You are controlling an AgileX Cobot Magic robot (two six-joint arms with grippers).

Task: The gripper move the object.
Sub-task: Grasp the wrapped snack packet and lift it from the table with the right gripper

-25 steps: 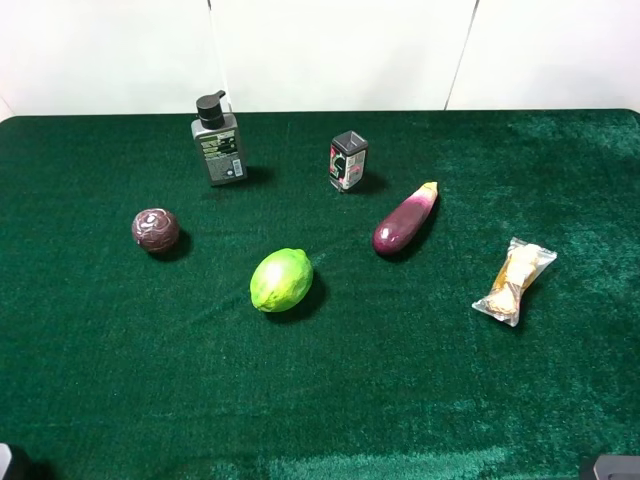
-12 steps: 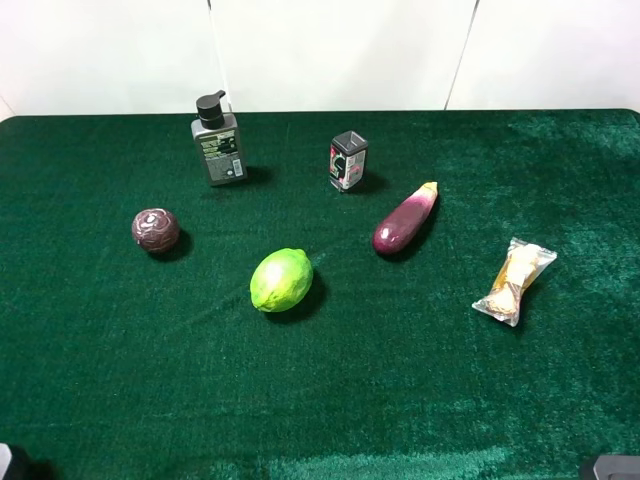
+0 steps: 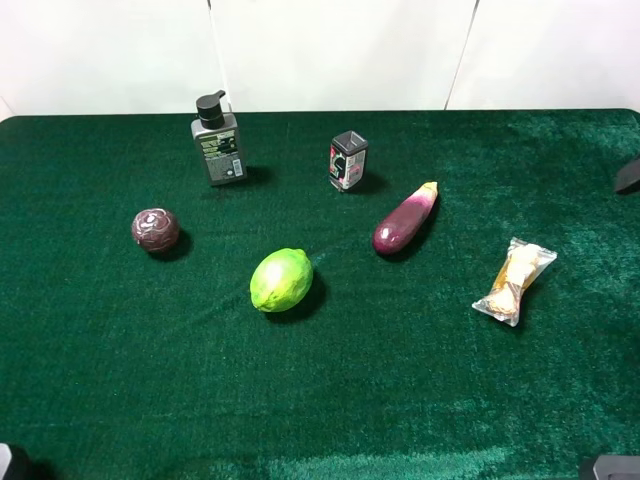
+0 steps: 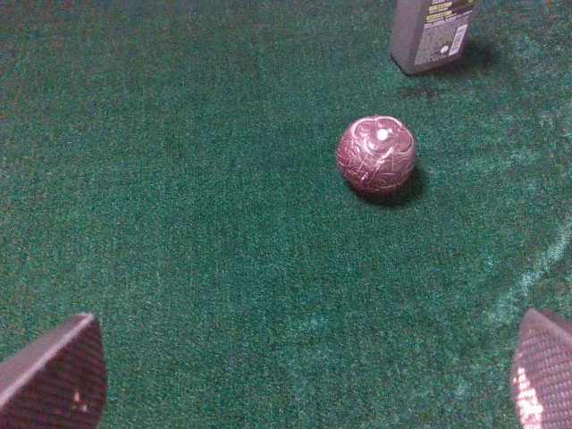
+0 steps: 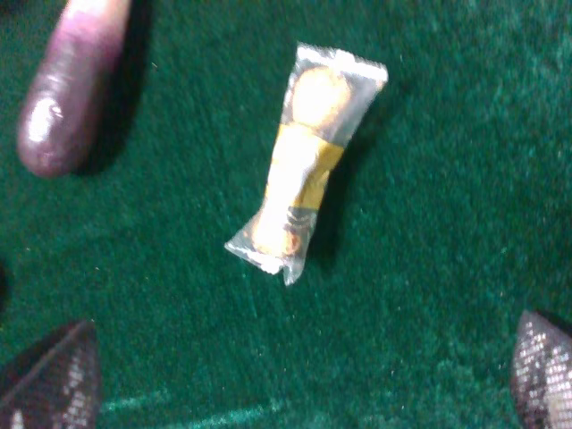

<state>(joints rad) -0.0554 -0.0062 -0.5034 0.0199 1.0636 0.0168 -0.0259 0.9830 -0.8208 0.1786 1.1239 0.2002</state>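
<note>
The object, a clear crimped packet with a pale yellow-tan snack inside, lies flat on the green cloth at the right, in front of and to the right of the eggplant. In the right wrist view the packet lies ahead of my right gripper, apart from it. That gripper is open and empty, with its dark textured fingertips spread wide. My left gripper is also open and empty, above bare cloth short of a dark red ball.
On the cloth stand a grey pump bottle and a small can at the back. A green lime lies in the middle and the dark red ball at the left. A dark part juts in at the right edge.
A dark part has come into view at the right edge of the exterior view. None of the objects on the cloth has moved.
</note>
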